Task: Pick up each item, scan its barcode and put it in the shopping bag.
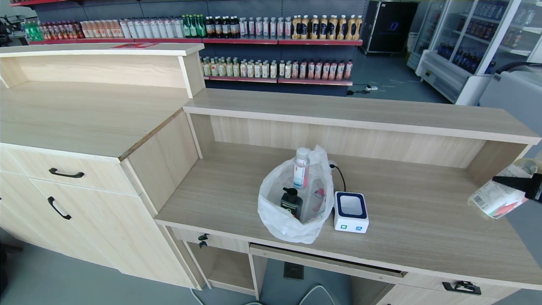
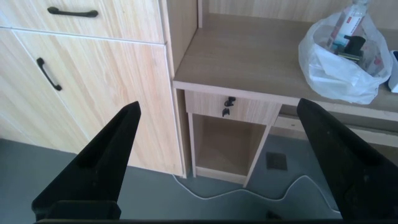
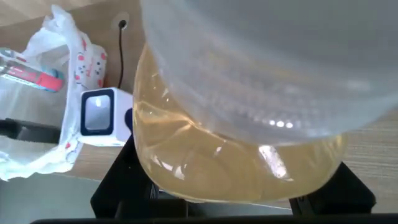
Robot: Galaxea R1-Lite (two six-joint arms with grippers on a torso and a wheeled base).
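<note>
No collision is looming: your right jaws are clamping a clear amber-liquid bottle (image 1: 497, 197), left jaws gaping; swinging toward the white square scanner (image 1: 350, 211) would endanger the neighbouring white plastic bag (image 1: 271, 205).

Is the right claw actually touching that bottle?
Touching: in the head view the right gripper clamps the bottle, a dark finger lying across it.

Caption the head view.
Right tool holds a bottle over the counter's right end; part-filled shopping bag stands beside the scanner.
</note>
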